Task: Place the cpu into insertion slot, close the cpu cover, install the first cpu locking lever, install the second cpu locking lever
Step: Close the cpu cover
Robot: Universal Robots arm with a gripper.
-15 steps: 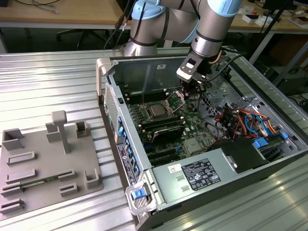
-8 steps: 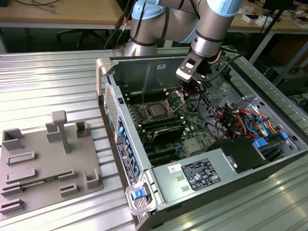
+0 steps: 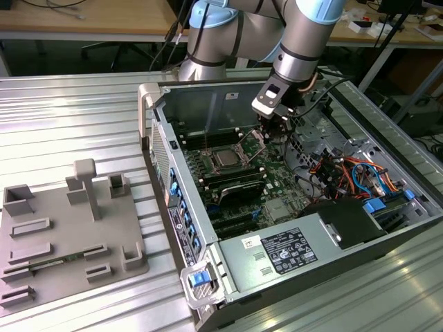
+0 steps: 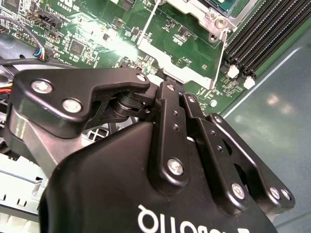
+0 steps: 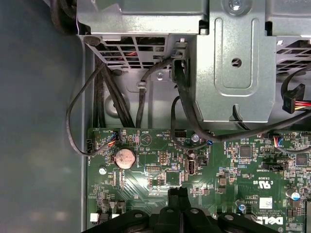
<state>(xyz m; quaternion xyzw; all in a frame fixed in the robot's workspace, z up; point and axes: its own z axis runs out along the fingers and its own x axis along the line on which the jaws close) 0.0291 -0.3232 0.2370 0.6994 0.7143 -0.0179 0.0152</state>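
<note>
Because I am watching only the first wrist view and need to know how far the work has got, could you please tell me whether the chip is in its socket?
Observer: Yes; in the exterior view the chip lies flat in the socket, silver top up.
Operator: Thank you. Is the cover closed over it?
Observer: No, the cover stands tilted up at the socket's edge toward the exterior view's right.
Operator: And where is the gripper?
Observer: The gripper hangs just beside that raised cover; I cannot tell whether they touch.
</note>
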